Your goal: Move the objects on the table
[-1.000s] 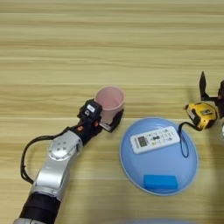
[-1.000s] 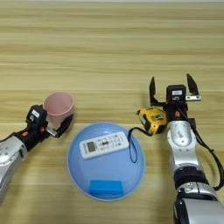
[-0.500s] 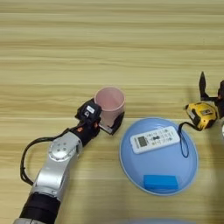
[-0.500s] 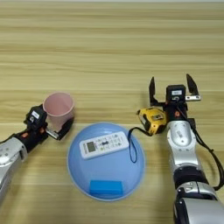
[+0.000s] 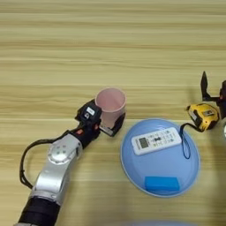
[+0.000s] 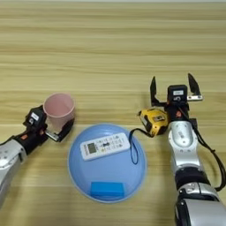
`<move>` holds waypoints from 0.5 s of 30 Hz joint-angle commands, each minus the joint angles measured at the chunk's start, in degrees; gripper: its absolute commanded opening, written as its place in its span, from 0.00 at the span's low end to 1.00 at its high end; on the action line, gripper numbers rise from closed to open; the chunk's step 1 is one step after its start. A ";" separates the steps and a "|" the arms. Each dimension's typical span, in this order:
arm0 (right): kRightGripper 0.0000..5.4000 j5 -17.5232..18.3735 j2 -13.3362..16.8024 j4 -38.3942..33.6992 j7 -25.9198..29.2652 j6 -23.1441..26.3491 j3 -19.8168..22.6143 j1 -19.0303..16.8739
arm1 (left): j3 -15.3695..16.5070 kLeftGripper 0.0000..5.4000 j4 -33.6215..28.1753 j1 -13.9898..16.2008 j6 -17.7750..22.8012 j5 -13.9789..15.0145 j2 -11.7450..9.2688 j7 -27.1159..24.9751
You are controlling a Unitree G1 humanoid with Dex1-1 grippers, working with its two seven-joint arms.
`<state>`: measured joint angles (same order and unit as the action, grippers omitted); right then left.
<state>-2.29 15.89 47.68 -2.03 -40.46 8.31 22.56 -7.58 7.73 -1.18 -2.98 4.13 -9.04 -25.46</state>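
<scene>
A pale pink cup (image 5: 111, 105) stands upright on the table (image 5: 110, 53), just left of a blue plate. My left gripper (image 5: 110, 122) is open around the cup's lower part. One black finger (image 5: 117, 125) shows on the cup's near right side and the other is hidden behind the cup. A yellow-and-black tape measure (image 6: 154, 121) lies right of the plate, with its black strap (image 6: 133, 148) looped over the plate's rim. My right gripper (image 6: 173, 88) stands open just beyond and right of the tape measure, with nothing between its fingers.
The blue plate (image 6: 75, 163) holds a white remote control (image 6: 105, 146) and a small blue block (image 6: 107, 189). The broad far half of the table is bare wood.
The pink cup and my left gripper have stayed in the same place. The right arm and the tape measure have not moved.
</scene>
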 commanded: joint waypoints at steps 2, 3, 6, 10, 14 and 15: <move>1.00 -0.43 0.08 0.52 -0.13 -0.27 -0.21 0.95 | 0.76 1.00 -2.89 1.67 1.29 0.69 -1.76 -0.59; 1.00 -0.45 0.09 0.63 -0.14 -0.28 -0.20 1.01 | 0.83 1.00 -3.21 1.83 1.41 0.81 -1.95 -0.65; 1.00 -0.46 0.12 0.87 -0.13 -0.32 -0.14 1.15 | 1.00 1.00 -4.44 2.44 1.76 1.13 -2.47 -0.90; 1.00 -0.51 0.17 1.06 -0.10 -0.40 -0.11 1.25 | 1.24 1.00 -6.57 3.60 2.09 1.59 -3.16 -1.42; 1.00 -0.53 0.21 1.33 -0.10 -0.48 -0.10 1.37 | 1.24 1.00 -9.27 4.60 2.24 2.14 -4.22 -2.40; 1.00 -0.53 0.21 1.39 -0.10 -0.51 -0.10 1.39 | 1.30 1.00 -10.29 4.80 2.50 2.44 -4.53 -2.73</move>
<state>-2.66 15.90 48.56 -2.04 -40.51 8.28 23.01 -6.71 -0.30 2.93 -1.55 5.50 -12.46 -27.34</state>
